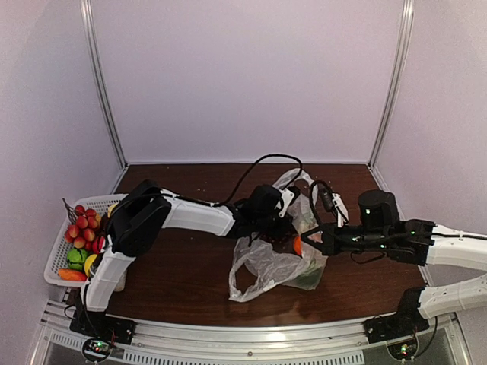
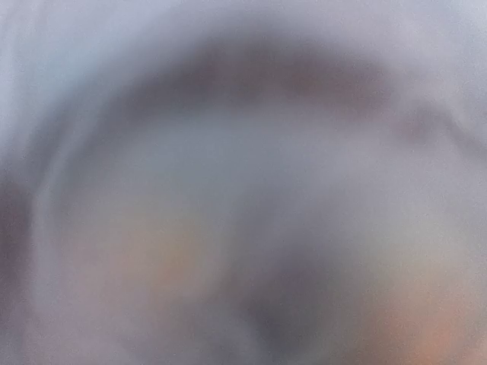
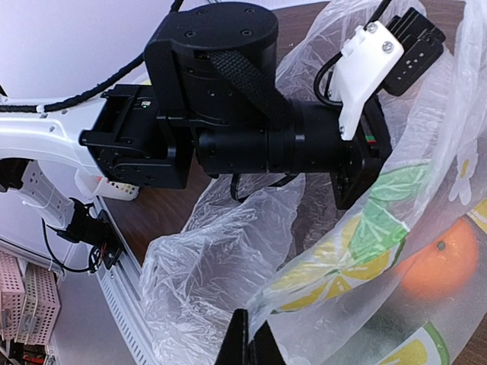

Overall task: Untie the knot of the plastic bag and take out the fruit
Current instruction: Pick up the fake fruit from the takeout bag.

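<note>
The plastic bag lies crumpled at the table's middle, clear with a lemon print. No knot shows. An orange sits inside it, seen through the film. My left gripper reaches into the bag's mouth, its fingers hidden by plastic. The left wrist view is only a grey blur with faint orange patches. My right gripper is shut on the bag's printed edge, and it stands at the bag's right side.
A white slotted basket at the left edge holds red, green, yellow and orange fruit. The left arm's black wrist and cables hang over the bag. The metal rail runs along the near edge.
</note>
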You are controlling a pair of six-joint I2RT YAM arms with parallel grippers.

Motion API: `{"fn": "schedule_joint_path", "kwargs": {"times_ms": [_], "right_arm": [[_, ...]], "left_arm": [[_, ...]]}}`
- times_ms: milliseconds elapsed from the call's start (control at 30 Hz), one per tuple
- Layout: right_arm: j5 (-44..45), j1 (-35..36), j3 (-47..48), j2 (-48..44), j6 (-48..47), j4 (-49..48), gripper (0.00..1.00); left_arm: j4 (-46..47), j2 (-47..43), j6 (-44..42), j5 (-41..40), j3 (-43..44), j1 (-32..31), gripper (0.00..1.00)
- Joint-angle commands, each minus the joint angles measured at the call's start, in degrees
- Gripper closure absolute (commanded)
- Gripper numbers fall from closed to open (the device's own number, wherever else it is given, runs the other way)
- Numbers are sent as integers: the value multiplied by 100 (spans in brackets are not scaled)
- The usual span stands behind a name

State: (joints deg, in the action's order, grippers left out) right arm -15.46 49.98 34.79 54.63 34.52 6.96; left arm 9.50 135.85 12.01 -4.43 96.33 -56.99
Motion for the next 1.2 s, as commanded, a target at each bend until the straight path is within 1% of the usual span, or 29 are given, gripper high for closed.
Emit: {"fn": "schedule_joint_path", "kwargs": {"times_ms": [0,167,300,500,533,633,700,800,1000,1167], "right_arm": [[574,-22,-80,-228,137,293,100],[1217,-36,18,-253,238,625,100],[1353,-41,-22,-212,322,535,100],[1375,-42,-96,-204,442,380,100],[1359,-41,-106,-219,458,327,100],[1327,-41,-130,-246,531,148,100],[1346,-41,-108,-263,548,70,100],[1587,-42,-50,-331,571,106,100],[2629,-57,159,-362,650,733,100],[2810,-84,166,-319,635,816,100]], "left_arm": [[126,-612,14,106,-459,57,99],[553,-1317,171,358,-1229,44,100],[686,-1753,248,443,-1621,-49,100],[553,-2176,214,443,-1977,-280,100],[516,-2225,216,644,-2012,-303,100],[218,-2317,181,771,-2049,-381,100],[21,-2413,153,698,-2128,-468,100],[-58,-2641,143,533,-2374,-612,100],[26,-3310,118,538,-2979,-839,100],[176,-4032,271,846,-3608,-884,100]]}}
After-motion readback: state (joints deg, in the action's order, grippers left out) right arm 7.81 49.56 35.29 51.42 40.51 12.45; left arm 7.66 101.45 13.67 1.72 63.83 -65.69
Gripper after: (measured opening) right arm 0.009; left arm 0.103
